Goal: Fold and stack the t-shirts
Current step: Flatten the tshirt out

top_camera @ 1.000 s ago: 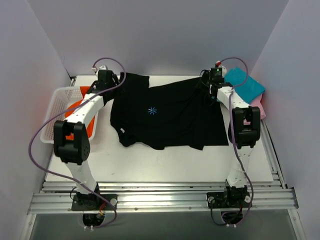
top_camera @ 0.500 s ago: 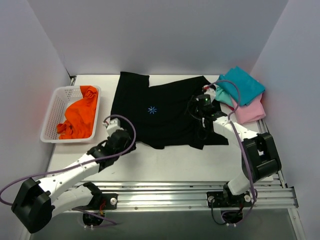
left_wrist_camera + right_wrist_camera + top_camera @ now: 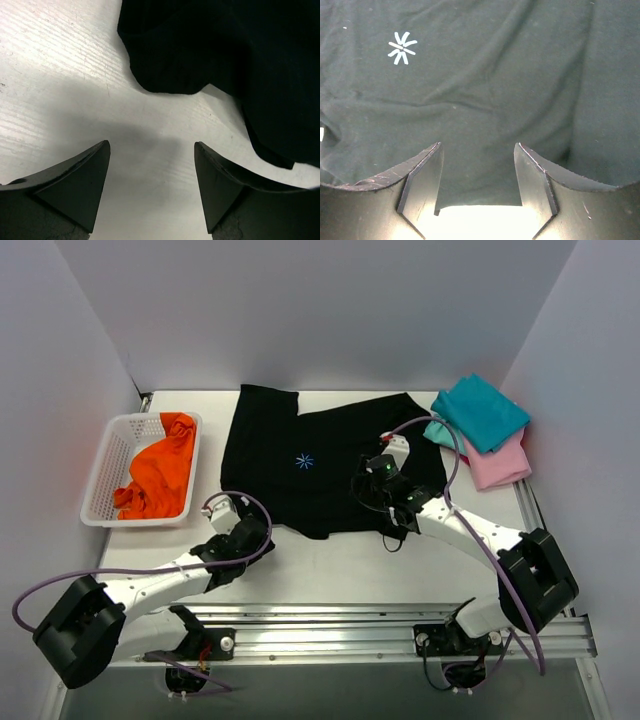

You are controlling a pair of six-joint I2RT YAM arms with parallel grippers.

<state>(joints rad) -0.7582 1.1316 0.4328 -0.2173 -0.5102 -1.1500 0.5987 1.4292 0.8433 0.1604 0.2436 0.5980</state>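
The black t-shirt (image 3: 300, 440) lies spread flat mid-table with its starburst mark (image 3: 305, 461) facing up. My left gripper (image 3: 252, 533) is low by the shirt's near-left corner. In the left wrist view the left gripper (image 3: 151, 146) is open over bare table, and the black t-shirt (image 3: 210, 45) edge lies just ahead of it. My right gripper (image 3: 364, 484) hovers over the shirt's near-right part. It is open (image 3: 477, 146), with the shirt's hem crossing between its fingers and the starburst mark (image 3: 402, 48) ahead to the left. A teal t-shirt (image 3: 485, 412) lies folded on a pink t-shirt (image 3: 502, 465) at the far right. An orange t-shirt (image 3: 155, 475) is bunched in the basket.
The white mesh basket (image 3: 100, 472) stands at the table's left edge. White walls close in the back and both sides. The metal rail (image 3: 320, 632) with the arm bases runs along the near edge.
Both arms have come down from the shirt's far corners to its near edge. In the last half second the right gripper slid left over the shirt and the left gripper shifted slightly.
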